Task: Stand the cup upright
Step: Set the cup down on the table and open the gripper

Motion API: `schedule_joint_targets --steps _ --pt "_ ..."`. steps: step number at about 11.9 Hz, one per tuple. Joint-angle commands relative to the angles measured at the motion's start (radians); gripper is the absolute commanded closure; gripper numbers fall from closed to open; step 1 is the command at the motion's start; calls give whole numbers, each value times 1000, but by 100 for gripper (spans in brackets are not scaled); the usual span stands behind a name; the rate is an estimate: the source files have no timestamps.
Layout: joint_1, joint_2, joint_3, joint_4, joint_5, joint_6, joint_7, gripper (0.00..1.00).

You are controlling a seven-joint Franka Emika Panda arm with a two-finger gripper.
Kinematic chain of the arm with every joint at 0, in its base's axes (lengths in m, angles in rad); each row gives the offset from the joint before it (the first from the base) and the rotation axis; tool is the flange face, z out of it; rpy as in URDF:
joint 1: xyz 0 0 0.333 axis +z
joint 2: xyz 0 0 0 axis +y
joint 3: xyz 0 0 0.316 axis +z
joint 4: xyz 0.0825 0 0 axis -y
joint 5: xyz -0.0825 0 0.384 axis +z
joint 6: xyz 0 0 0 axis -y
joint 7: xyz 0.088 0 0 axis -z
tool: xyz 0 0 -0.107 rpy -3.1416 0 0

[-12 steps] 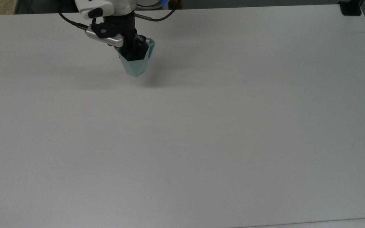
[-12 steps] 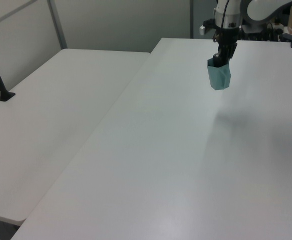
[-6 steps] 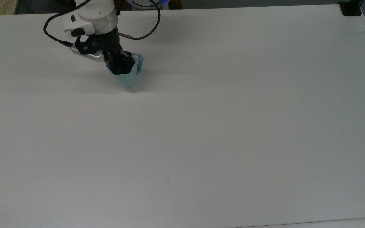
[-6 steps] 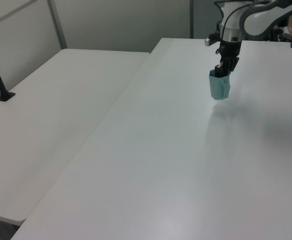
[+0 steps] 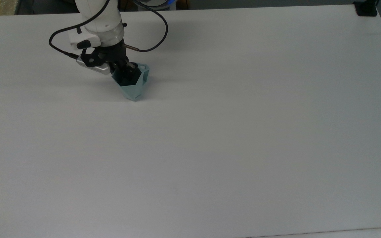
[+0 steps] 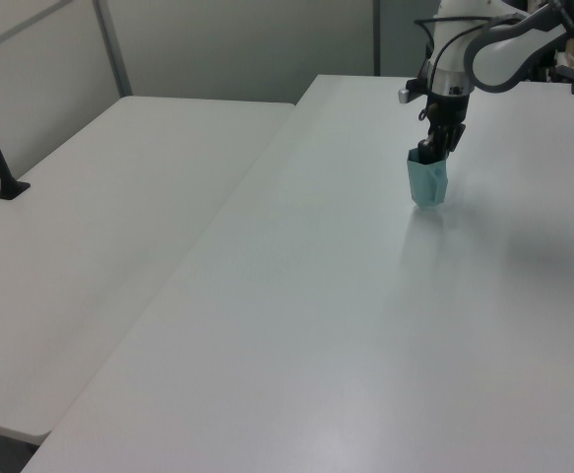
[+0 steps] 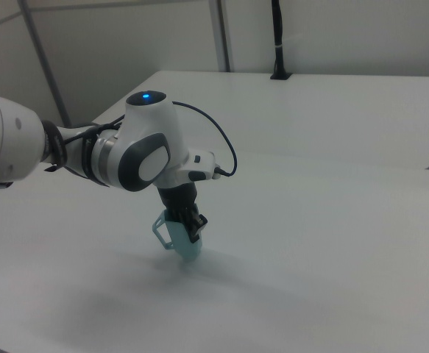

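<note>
In the top view the gripper (image 5: 126, 71) reaches into the mouth of the cup (image 5: 133, 83), one of the fingers (image 5: 131, 67) inside and pinching the rim wall. A second ago the cup hung higher and further toward the top view's right, clear of its shadow; now its narrow base has come down to the bench (image 5: 230, 138), with the shadow tucked against it.

In the left view the cup (image 6: 426, 181) stands mouth-up under the wrist, base apparently touching the bench (image 6: 346, 325).

In the right view the cup (image 7: 180, 239) leans a little, its handle toward the right view's left, with the gripper (image 7: 190, 223) clamped on the rim.

Judged from this, the placing is nearly done; what remains is release and a clean withdrawal without tipping it.
</note>
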Motion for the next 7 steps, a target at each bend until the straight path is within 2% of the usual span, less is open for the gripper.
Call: schedule_joint_targets --steps 1,7 --pt "6 -4 -9 -13 27 54 -9 100" --pt "7 7 -9 -16 27 57 -9 100"
